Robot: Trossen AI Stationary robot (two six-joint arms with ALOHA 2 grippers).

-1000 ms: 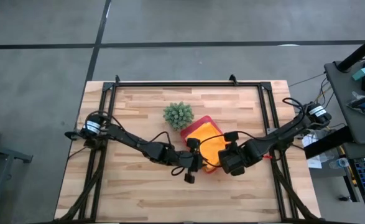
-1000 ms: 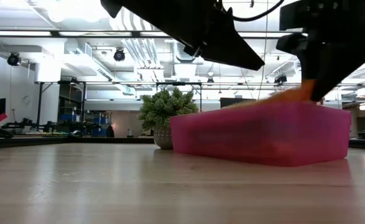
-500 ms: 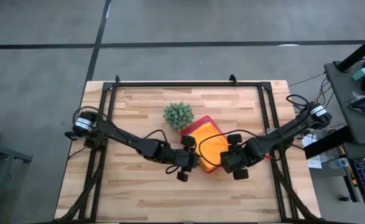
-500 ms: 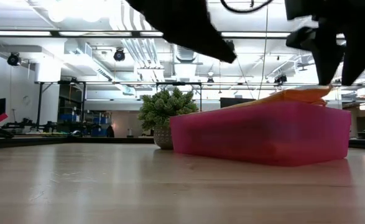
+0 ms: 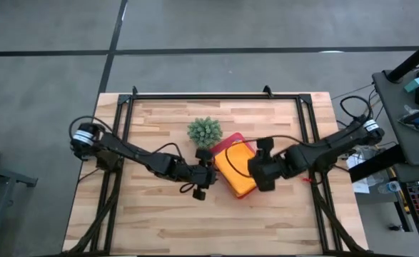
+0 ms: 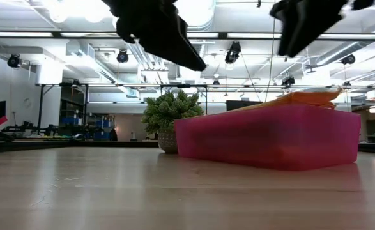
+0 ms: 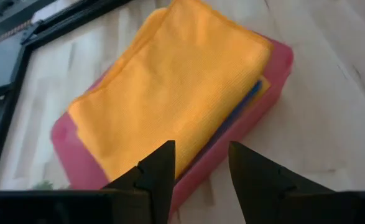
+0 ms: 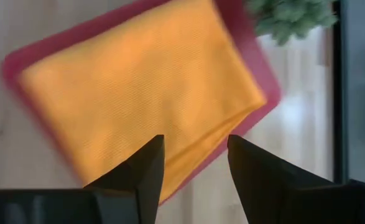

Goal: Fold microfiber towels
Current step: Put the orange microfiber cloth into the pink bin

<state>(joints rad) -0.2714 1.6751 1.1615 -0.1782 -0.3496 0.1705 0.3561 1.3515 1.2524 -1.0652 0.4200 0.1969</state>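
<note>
Seen from table level, the pink tray (image 6: 270, 137) stood as the nearest thing, with the folded orange towel (image 6: 305, 98) lying flat along its top edge; a second before, that cloth had been a blur under the right arm, so it had since been let go and had settled; I judged the fold of this towel finished and the piece stacked.

From above, both arms had drawn back from the tray; the left gripper (image 5: 201, 184) hung just beside the tray's left edge, over bare wood, where it had earlier been pressed in close at the tray's near corner; its fingers (image 7: 160, 171) stood apart with nothing between them.

The right gripper (image 5: 263, 173) hovered at the tray's right edge, raised off the cloth, its fingers (image 8: 142, 168) likewise spread and empty, pointed down at the orange towel (image 8: 138, 96); a strip of blue cloth (image 7: 247, 102) showed beneath the orange one at the tray's side, which suggested other towels already lay under it.

Behind the tray, the small green plant (image 5: 205, 131) stood close to its far corner, untouched.
</note>
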